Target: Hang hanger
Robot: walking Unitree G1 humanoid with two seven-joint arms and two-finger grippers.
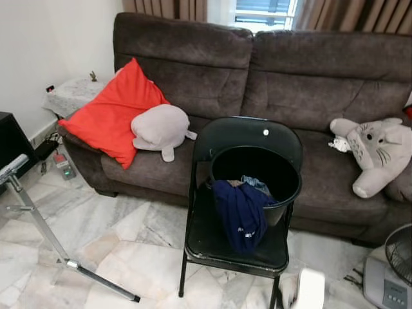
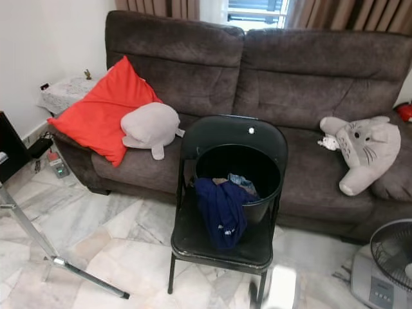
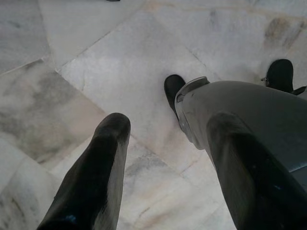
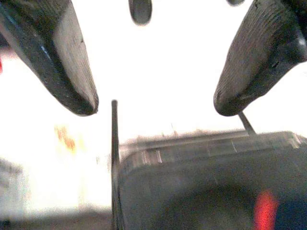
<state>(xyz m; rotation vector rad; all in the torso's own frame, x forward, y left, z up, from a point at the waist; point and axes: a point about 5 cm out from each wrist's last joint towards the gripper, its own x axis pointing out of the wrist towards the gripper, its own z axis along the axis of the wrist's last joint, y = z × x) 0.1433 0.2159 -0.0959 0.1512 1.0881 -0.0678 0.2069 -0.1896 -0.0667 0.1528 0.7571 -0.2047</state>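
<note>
Through the left eye you face a black folding chair [image 1: 235, 241] set on the marble floor [image 1: 122, 238] just before a dark brown sofa [image 1: 302, 71]; a black bucket [image 1: 257, 168] sits on the seat toward its back edge, with a navy garment [image 1: 241, 215] draped over the bucket's front rim and down onto the seat; a red cushion [image 1: 112, 112] and a grey plush [image 1: 161, 127] lie at the sofa's left end, a grey rabbit-eared plush [image 1: 373, 151] at its right end; a metal stand [image 1: 38, 222] crosses the floor at the left, a fan [image 1: 393, 270] sits at the lower right corner.

The right eye gives you the same layout; you cannot pick out a hanger anywhere in it.

At the left wrist, the left gripper [image 3: 168, 139] hangs over the floor tiles, its fingers spread with nothing between them.

At the right wrist, the right gripper [image 4: 153, 103] is also spread and bare, above a dark blurred box-like object [image 4: 201, 182] against washed-out glare.
</note>
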